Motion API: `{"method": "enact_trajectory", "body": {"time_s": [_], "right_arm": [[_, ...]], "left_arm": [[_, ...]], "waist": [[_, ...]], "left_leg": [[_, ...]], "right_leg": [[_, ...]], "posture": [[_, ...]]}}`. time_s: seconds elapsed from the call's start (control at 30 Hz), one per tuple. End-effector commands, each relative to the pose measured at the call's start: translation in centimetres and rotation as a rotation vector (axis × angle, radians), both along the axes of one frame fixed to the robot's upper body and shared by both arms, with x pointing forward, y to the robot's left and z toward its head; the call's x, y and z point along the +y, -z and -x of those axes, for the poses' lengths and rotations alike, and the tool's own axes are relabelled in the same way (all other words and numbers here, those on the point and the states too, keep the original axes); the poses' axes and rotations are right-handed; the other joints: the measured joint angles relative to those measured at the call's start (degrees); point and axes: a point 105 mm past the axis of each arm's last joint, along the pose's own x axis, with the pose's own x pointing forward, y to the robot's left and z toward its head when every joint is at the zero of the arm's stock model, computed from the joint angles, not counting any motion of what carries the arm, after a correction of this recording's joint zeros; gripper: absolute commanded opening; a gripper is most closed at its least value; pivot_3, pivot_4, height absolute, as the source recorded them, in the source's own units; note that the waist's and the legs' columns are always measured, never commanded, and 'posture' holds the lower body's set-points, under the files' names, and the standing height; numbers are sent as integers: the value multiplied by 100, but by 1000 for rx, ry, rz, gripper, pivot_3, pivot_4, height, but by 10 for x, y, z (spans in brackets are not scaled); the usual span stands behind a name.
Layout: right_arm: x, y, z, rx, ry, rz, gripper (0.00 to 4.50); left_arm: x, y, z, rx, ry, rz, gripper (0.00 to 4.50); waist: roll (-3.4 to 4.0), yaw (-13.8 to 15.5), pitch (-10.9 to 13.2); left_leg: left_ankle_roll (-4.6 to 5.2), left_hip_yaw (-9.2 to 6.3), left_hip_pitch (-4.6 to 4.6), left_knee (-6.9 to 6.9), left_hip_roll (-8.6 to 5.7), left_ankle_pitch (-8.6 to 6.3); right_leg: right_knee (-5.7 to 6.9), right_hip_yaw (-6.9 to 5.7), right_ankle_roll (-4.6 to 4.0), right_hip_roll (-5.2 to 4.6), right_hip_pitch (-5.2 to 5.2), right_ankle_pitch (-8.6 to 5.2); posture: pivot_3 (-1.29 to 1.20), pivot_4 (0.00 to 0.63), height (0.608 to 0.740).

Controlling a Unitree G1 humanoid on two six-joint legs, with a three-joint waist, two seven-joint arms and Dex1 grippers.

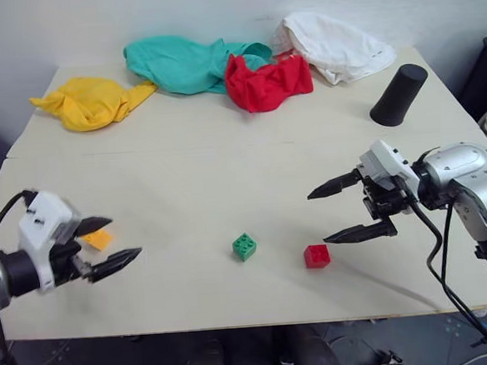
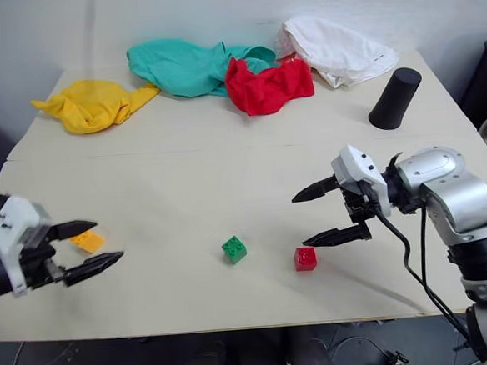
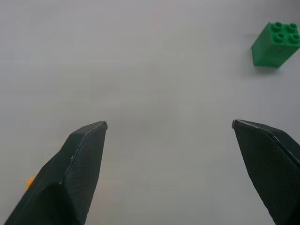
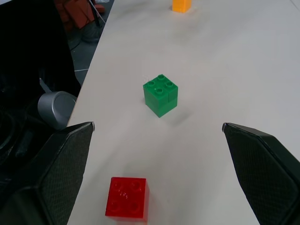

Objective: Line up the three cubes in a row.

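From my remote seat I see both grippers released and empty above the bench (image 1: 226, 167): my left gripper (image 1: 114, 242) beside the orange brick (image 1: 98, 239), my right gripper (image 1: 339, 213) near the red brick (image 1: 316, 256), the green brick (image 1: 245, 247) just left of it.

I am seeing the left gripper (image 1: 106, 242) hanging above the table (image 1: 185, 186) with its jaws spread wide, nothing between them. I am seeing the right gripper (image 1: 346, 210) likewise hovering, jaws fully apart and empty, fingers pointing across toward its counterpart.
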Motion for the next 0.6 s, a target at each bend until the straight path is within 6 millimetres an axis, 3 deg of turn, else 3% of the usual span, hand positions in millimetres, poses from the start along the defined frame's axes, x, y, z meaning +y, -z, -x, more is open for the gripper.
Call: {"method": "enact_trajectory", "body": {"time_s": [0.03, 0.17, 0.33, 0.43, 0.6], "right_arm": [[-4, -9, 10, -43, -6, 17, 4500], [-10, -8, 25, -16, 32, 29, 4500], [-18, -3, 41, 11, 73, 59, 4500], [-19, -3, 48, 19, 97, 68, 4500], [-19, -5, 54, 14, 123, 63, 4500]], "left_arm": [[-37, 11, -10, 47, 123, 9, 4492], [-85, 24, -18, 107, 225, 62, 4492], [-123, 38, -28, 179, 258, 62, 4492], [-142, 47, -36, 205, 251, 35, 4492], [-152, 62, -47, 206, 213, -55, 4492]], "waist": [[0, 15, 0], [-1, 39, 0], [-2, 30, -1], [-2, 32, -1], [-2, 33, -1]], "left_leg": [[1, 2, 1, 0, -1, -1], [5, 2, -4, 2, -6, 0], [6, 3, -5, 6, -6, 0], [1, 9, 2, 6, -1, 3], [-4, 8, 4, 7, 3, 5]], "right_leg": [[-1, 3, 0, 0, 0, 0], [-3, 2, 5, 2, 1, 3], [-3, 6, 7, 7, 2, 4], [0, 14, 7, 20, 2, 4], [0, 24, 7, 32, 3, 4]], "posture": [[0, 150, 740], [0, 150, 740], [0, 150, 740], [0, 150, 740], [0, 150, 740]]}}
